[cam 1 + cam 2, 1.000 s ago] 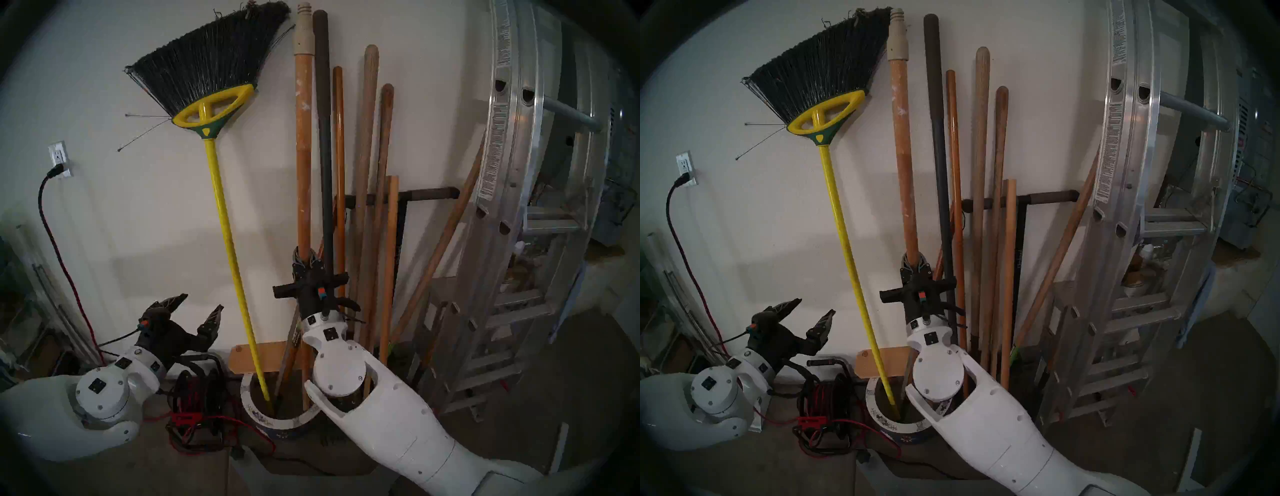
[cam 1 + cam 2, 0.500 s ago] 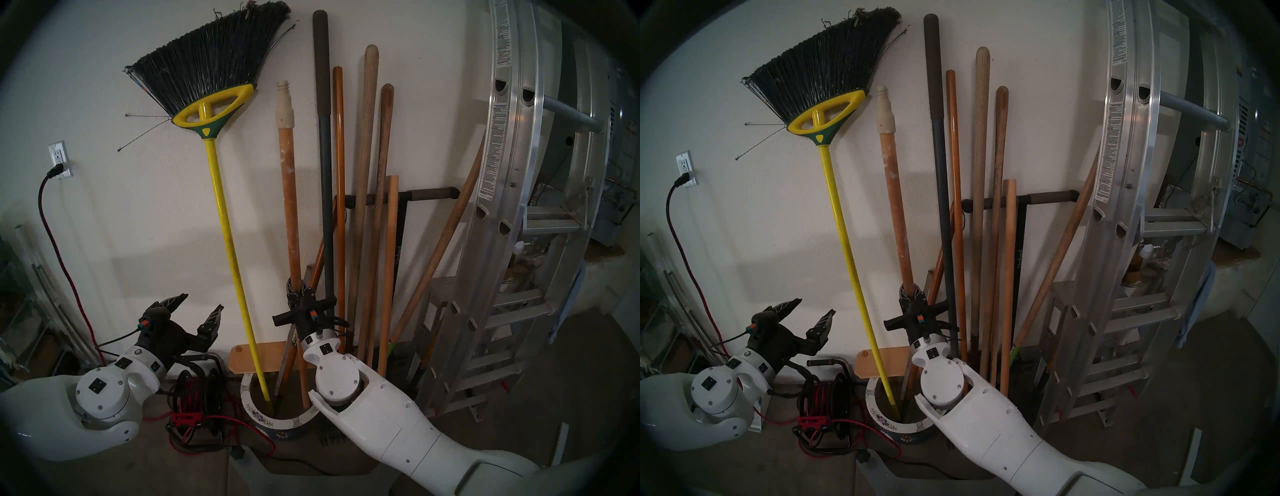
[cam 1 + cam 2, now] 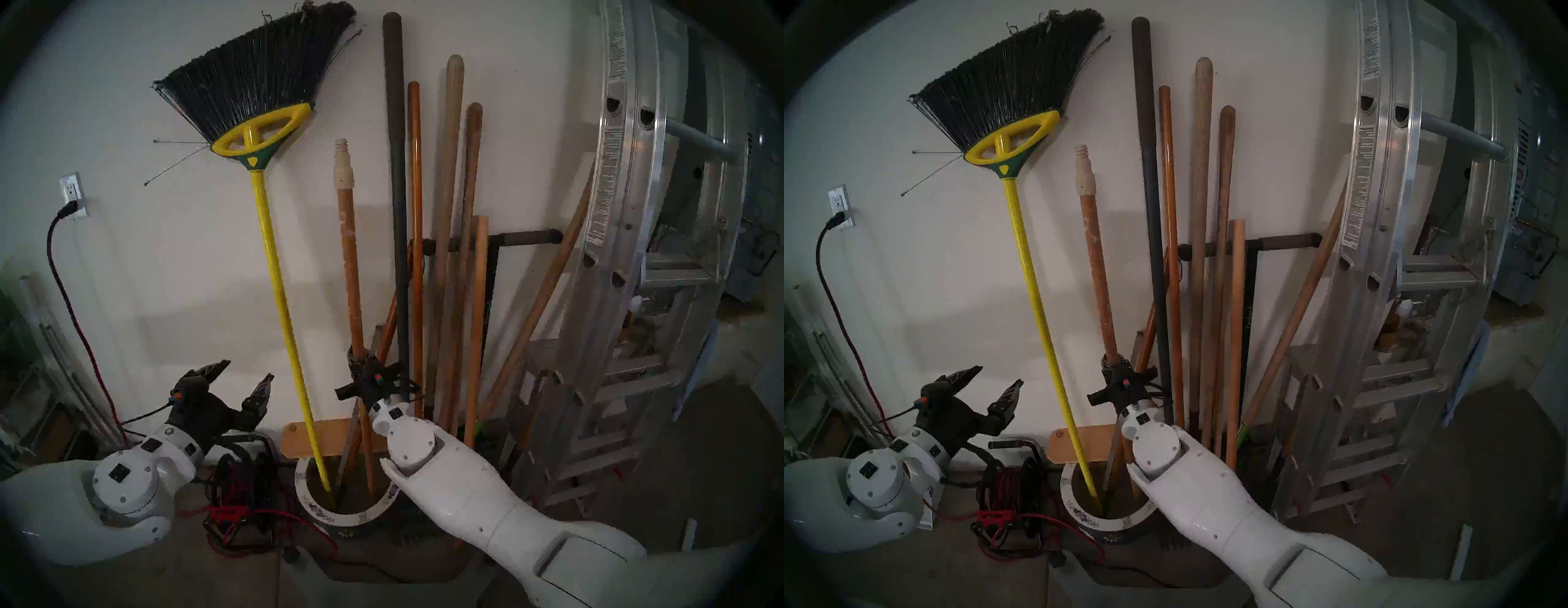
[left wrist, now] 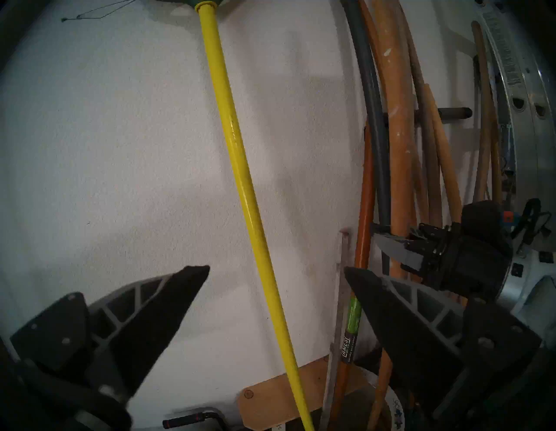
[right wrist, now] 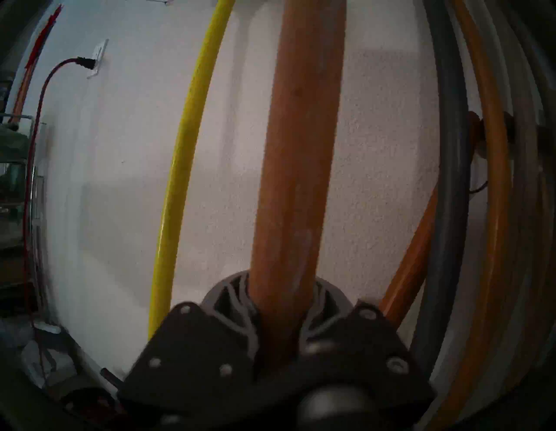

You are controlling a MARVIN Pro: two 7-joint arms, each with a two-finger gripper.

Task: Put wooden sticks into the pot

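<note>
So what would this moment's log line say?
right gripper: shut on speckled wooden stick | stick foot: inside pot | left gripper: open, empty

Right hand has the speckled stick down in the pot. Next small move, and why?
Probably open the right hand: the speckled stick already stands with its lower end inside the pot, beside the yellow broom. Whether it touches bottom is hidden.

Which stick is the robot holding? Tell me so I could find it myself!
Look at the white wall with the yellow broom leaning on it. Just right of the broom, one orange wooden stick rises from the flowery pot, gripped low by the right gripper. Only this stick has white paint specks and a cream screw tip on top.
</note>
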